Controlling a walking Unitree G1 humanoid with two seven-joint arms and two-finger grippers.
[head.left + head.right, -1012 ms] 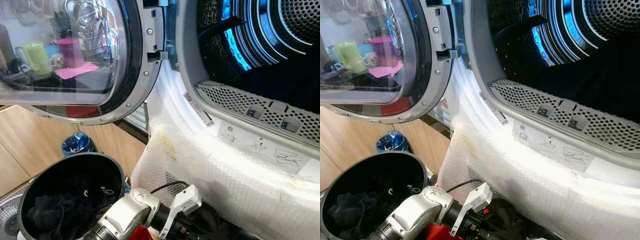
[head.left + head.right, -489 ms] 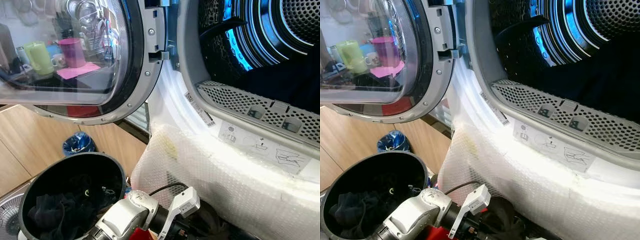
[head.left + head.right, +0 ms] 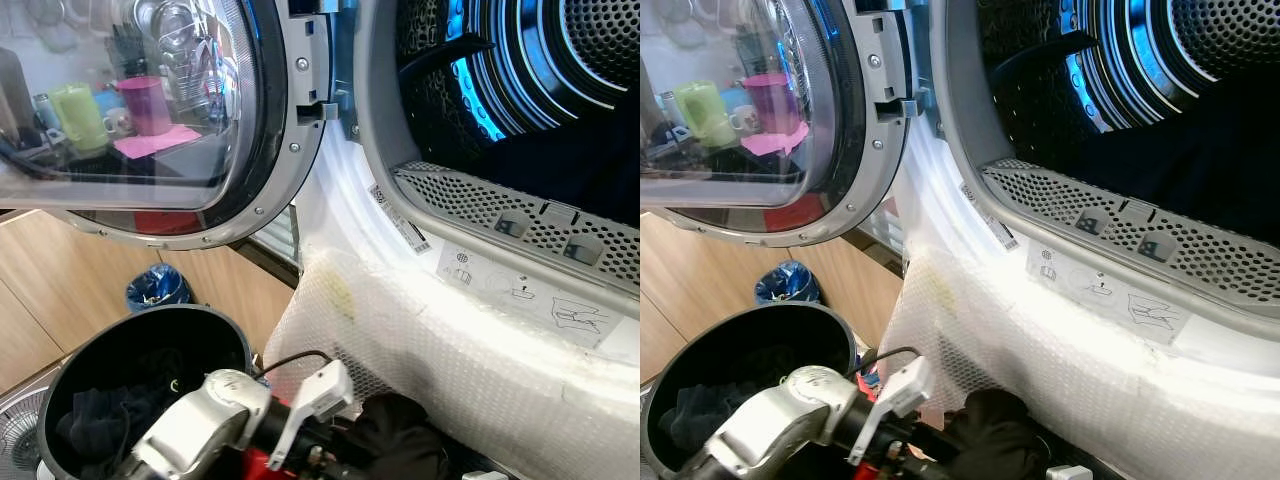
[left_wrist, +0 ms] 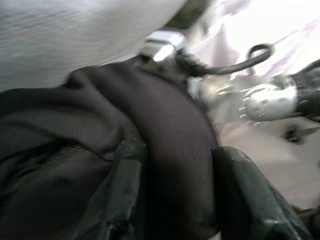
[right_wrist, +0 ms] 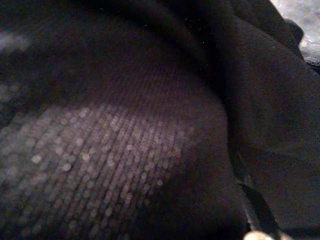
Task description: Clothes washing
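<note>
1. The garment (image 4: 165, 150) is black, finely knit and bunched in soft folds; in the head views it shows as a dark lump (image 3: 400, 440) low in front of the washer, below the bubble wrap (image 3: 480, 350).
2. The left gripper (image 4: 172, 195) is open at a fold of it, the cloth loose between the two fingers (image 4: 125, 195).
3. The right gripper's camera is pressed against the same black cloth (image 5: 150, 125); I cannot tell how its fingers stand.
4. Beside the left arm (image 3: 200, 425) sits a black bucket (image 3: 230, 340) with dark clothes (image 3: 95, 415) inside.
5. Above are the open drum (image 3: 530, 90) and the door (image 3: 150, 110).
</note>
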